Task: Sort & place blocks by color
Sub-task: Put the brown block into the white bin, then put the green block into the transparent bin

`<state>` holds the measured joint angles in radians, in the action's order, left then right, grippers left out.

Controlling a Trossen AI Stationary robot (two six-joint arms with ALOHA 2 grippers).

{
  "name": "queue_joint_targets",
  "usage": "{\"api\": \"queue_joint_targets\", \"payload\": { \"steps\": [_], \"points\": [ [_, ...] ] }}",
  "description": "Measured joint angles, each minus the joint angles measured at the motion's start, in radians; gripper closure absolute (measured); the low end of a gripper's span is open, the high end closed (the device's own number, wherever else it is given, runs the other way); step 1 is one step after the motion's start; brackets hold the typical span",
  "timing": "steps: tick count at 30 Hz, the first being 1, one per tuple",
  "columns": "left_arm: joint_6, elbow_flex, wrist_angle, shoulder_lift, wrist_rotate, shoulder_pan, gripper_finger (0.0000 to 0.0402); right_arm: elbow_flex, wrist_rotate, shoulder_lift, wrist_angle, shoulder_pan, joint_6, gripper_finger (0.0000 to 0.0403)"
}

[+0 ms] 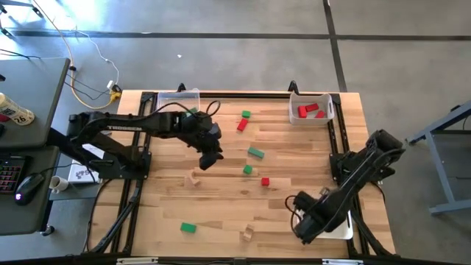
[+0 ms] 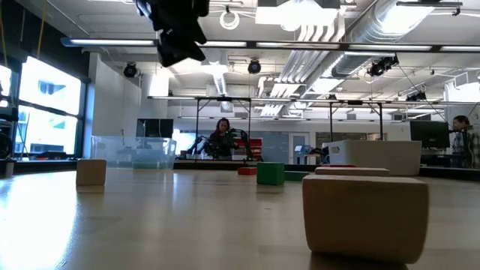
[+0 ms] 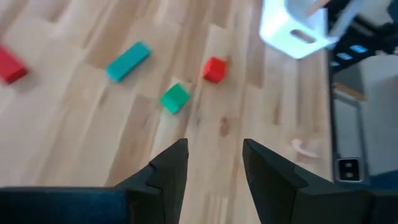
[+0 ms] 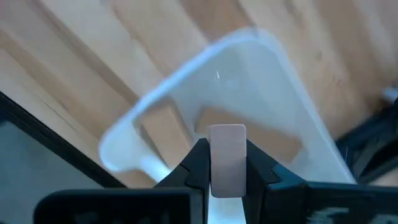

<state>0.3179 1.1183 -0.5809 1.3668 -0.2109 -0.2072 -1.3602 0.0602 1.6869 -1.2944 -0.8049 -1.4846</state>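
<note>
Pale wood filled the right gripper (image 4: 227, 163): we saw its jaws clamped on a plain wood block (image 4: 226, 158), held over a white bin (image 4: 273, 106) at the table's (image 1: 221, 213) near right corner. We found the left gripper (image 3: 214, 163) with its jaws parted and nothing between them, raised above the table's middle. Beyond its fingers (image 3: 171, 167) lay a green cube (image 3: 175, 98), a red cube (image 3: 214, 69) and a green bar (image 3: 128, 61). Farther out, we noted red blocks (image 1: 309, 111) inside the bin at the far right (image 1: 294, 116), another bin at the far edge (image 1: 179, 96), one green block (image 1: 188, 228) and a plain wood block near the front edge (image 1: 247, 234).
</note>
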Motion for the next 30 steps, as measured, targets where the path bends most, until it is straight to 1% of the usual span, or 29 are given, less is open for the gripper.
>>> {"api": "queue_joint_targets", "payload": {
  "steps": [6, 9, 13, 16, 21, 23, 25, 30],
  "points": [
    [0.028, 0.000, -0.113, -0.060, 0.148, 0.049, 0.0261, 0.000, 0.147, 0.072, -0.002, -0.011, 0.001, 0.0371],
    [0.046, 0.000, -0.149, -0.080, 0.197, 0.072, 0.0261, 0.000, 0.172, 0.093, -0.009, -0.010, 0.002, 0.0357],
    [0.048, 0.000, -0.178, -0.102, 0.212, 0.094, 0.0261, 0.000, 0.182, 0.103, -0.037, -0.008, 0.002, 0.0320],
    [0.061, 0.000, -0.204, -0.112, 0.212, 0.106, 0.0261, 0.000, 0.210, 0.102, -0.076, 0.000, -0.010, 0.0296],
    [0.100, 0.001, -0.263, -0.127, 0.232, 0.131, 0.0261, 0.000, 0.242, 0.098, -0.116, 0.007, 0.001, 0.0266],
    [0.128, 0.001, -0.298, -0.127, 0.257, 0.148, 0.0261, -0.002, 0.234, 0.083, -0.112, 0.007, -0.004, 0.0261],
    [0.150, 0.001, -0.342, -0.135, 0.291, 0.166, 0.0261, -0.022, 0.192, 0.068, -0.112, 0.007, -0.024, 0.0261],
    [0.207, 0.001, -0.420, -0.148, 0.378, 0.204, 0.0261, -0.119, -0.054, 0.026, -0.161, 0.015, -0.060, 0.0263]
  ]
}}
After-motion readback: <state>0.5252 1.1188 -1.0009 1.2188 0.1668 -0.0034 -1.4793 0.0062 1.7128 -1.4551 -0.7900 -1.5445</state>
